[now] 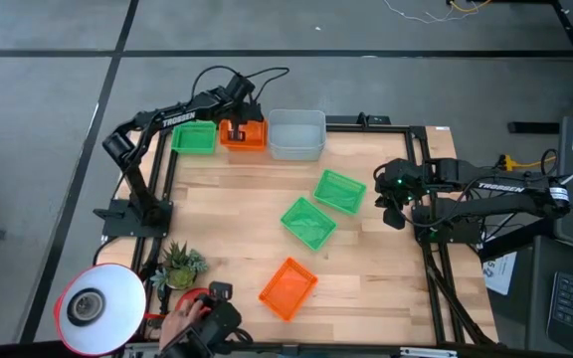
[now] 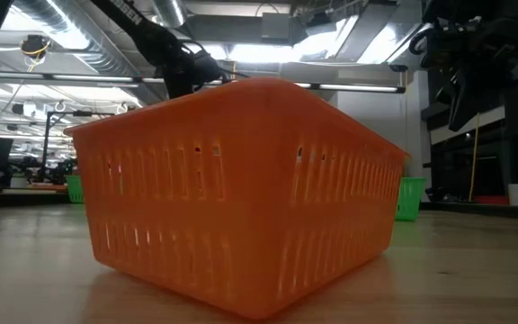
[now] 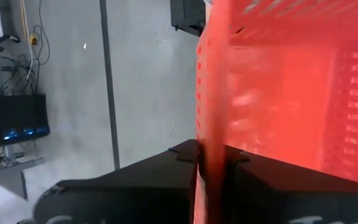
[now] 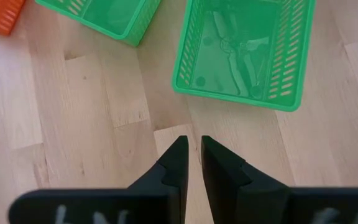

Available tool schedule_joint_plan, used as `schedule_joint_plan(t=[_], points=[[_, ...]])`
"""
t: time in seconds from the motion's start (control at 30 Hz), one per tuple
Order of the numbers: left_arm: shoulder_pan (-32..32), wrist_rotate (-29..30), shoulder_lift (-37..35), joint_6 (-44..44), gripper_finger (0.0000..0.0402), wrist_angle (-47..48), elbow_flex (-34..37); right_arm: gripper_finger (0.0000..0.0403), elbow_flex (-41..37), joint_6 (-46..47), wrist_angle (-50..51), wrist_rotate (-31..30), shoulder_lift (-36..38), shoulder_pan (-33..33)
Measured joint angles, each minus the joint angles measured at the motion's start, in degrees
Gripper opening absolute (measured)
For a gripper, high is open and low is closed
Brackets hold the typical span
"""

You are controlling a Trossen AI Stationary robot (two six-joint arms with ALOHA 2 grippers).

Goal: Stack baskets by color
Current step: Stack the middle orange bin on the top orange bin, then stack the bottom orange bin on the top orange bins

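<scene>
At the table's far edge an orange basket sits between a green basket and a light grey basket. My left gripper is over it, shut on one of its walls. I cannot tell whether it rests on the table. Two more green baskets lie mid-table. Another orange basket stands near the front edge and fills the low view. My right gripper hangs at the table's right, shut but for a narrow slit, holding nothing. My left gripper pinches a slotted side wall of the orange basket between its two fingers, one finger inside the basket and one outside. The fingers come slanting down from above onto the wall's rim. What the basket's bottom stands on does not show.
A red and white round lamp, a small potted plant and a person's hand are at the near left corner. Bare wood lies between the mid-table baskets and the far row. Beyond the far edge there is floor with some cables on it.
</scene>
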State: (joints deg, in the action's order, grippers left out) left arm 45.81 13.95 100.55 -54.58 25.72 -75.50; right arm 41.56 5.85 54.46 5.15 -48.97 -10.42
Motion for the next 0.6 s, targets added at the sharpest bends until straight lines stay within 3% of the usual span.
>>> schedule_joint_plan(t=[0.4, 0.6], points=[[-0.52, 3.90, 0.00, 0.13, 0.0073, 0.39, 0.00, 0.0044, 0.00, -0.02, 0.01, 0.02, 0.00, 0.00], [-2.94, 6.56, -0.31, 1.66, 0.0080, 0.27, -1.51, 0.0044, 0.00, -0.02, 0.00, 0.02, 0.00, -0.01]])
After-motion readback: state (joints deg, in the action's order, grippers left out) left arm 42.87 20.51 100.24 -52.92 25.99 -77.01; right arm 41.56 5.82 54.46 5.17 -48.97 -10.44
